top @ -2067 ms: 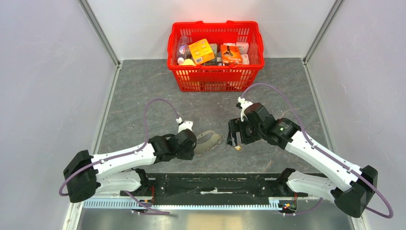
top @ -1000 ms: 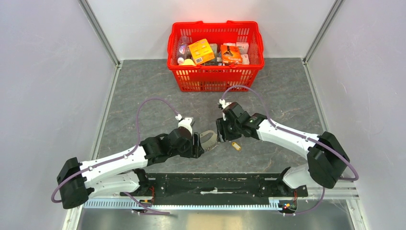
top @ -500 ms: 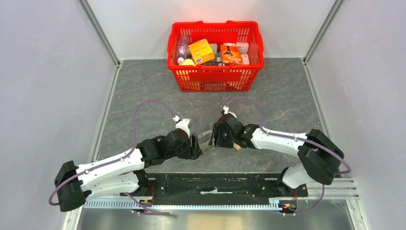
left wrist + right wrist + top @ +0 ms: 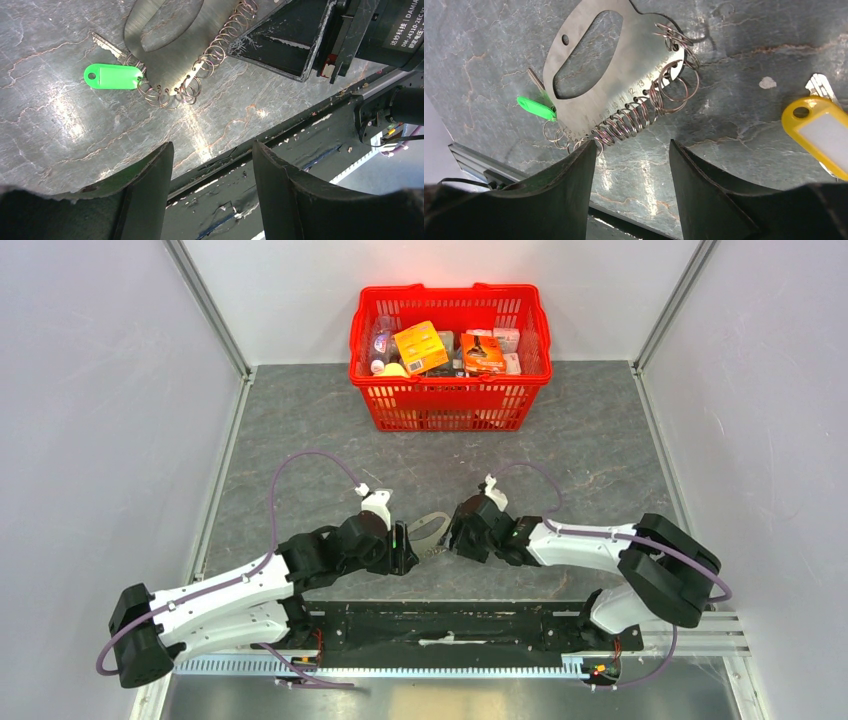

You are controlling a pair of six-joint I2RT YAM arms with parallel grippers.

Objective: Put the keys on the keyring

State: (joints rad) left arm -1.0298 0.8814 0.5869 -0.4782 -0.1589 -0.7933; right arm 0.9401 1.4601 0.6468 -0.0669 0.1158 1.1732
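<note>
Oblong plastic green key tag [image 4: 114,76] touches the flat, wire-ringed metal keyring [image 4: 634,60].

Yellow key [image 4: 824,132]: cut off by the right wrist view's right edge.
Keyring plate [image 4: 172,70]: top cut off in the left wrist view. Overhead it is partly covered by the left gripper [image 4: 412,548] and right gripper [image 4: 453,538].
Green key [image 4: 112,76]: head obscured by the rings and plate edge.

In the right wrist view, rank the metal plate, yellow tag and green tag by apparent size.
1. metal plate
2. yellow tag, cut by the frame edge
3. green tag
The yellow tag is nearer the camera, so the tags' real order is unsure.
</note>
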